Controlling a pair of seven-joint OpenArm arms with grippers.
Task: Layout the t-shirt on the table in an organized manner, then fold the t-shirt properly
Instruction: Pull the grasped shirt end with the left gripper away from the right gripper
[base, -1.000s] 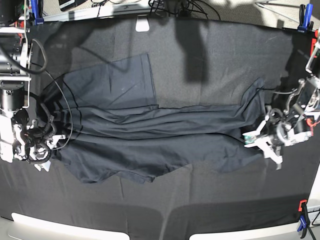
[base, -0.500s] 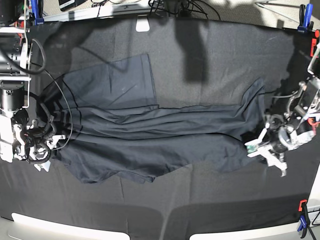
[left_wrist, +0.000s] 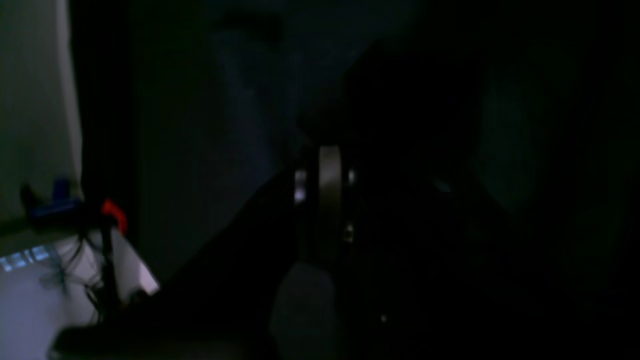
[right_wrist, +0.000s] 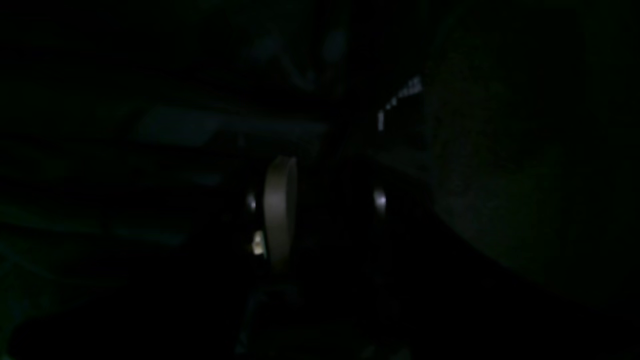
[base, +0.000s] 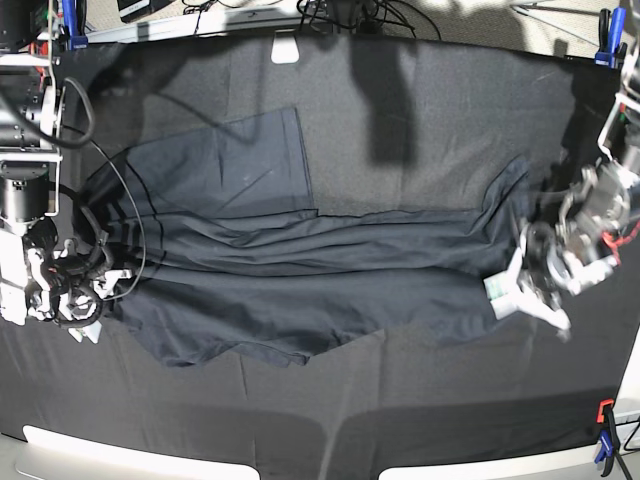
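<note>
T-shirt (base: 300, 270) stretched across counter (base: 420, 110): left fingers (base: 512, 290) pressed together at frame-right hem; right fingers (base: 95, 290), frame left, part open; tension for flattening.

T-shirt (base: 300, 270): thin smooth charcoal cloth, soft sheen on folds, creased thru middle. Table (base: 450, 110): matt black cloth cover, fine grainy weave, no gloss; white hard corners at near edge. Clamps (base: 606, 440) at edge: orange/blue plastic, slightly glossy. Left gripper (base: 528, 292): white plastic w/ dark metal parts. Right gripper (base: 88, 300): white plastic shell, black rubbery cables. Wrist views too dark to judge finish; pale matt finger (left_wrist: 329, 195) only.
</note>
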